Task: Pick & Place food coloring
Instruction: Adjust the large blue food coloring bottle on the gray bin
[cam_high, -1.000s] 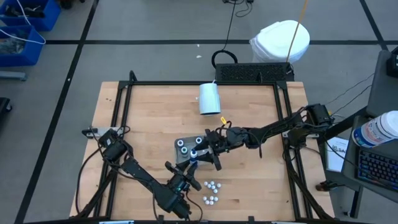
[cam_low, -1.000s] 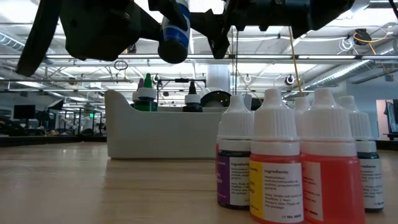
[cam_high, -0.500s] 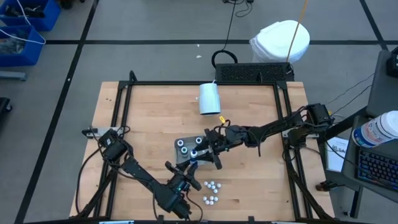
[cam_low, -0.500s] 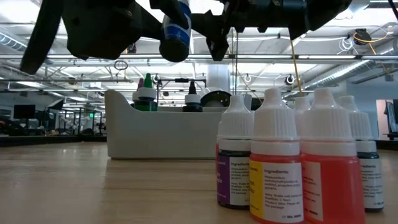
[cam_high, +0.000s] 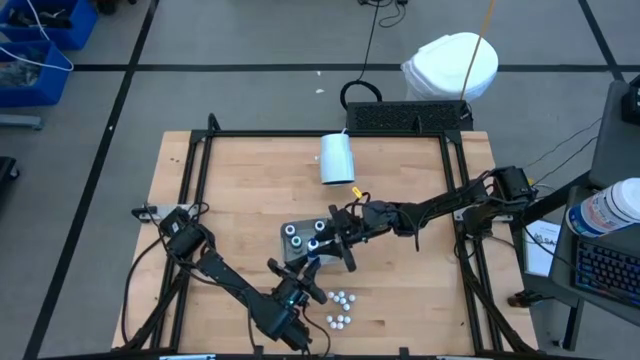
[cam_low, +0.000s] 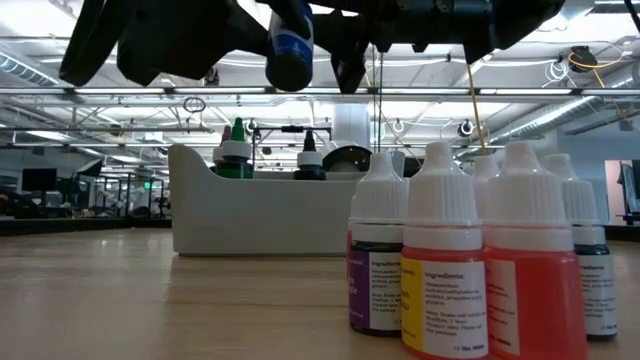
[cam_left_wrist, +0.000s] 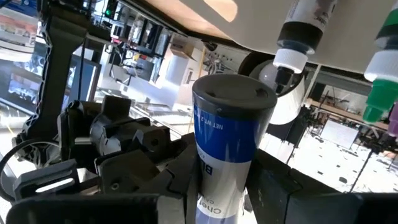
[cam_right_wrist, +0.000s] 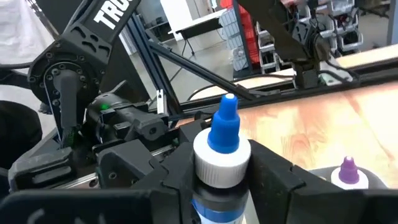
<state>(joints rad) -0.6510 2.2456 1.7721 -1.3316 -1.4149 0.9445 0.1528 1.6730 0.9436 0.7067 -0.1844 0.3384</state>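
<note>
Handover spot, lower centre of high view: blue food coloring bottle (cam_high: 311, 259) clamped in left gripper (cam_high: 302, 272), right gripper (cam_high: 333, 250) fingers snug round it too, nozzle aimed upward.

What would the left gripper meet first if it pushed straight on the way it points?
Probably the right gripper, facing it across the blue bottle that the left gripper holds; depth between them is unclear.

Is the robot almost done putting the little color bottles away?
Not nearly. A few bottles already stand in the white tray. The left gripper holds a blue bottle up in the air, and the right gripper is at it too. A bunch of white-capped bottles is left on the table.
</note>
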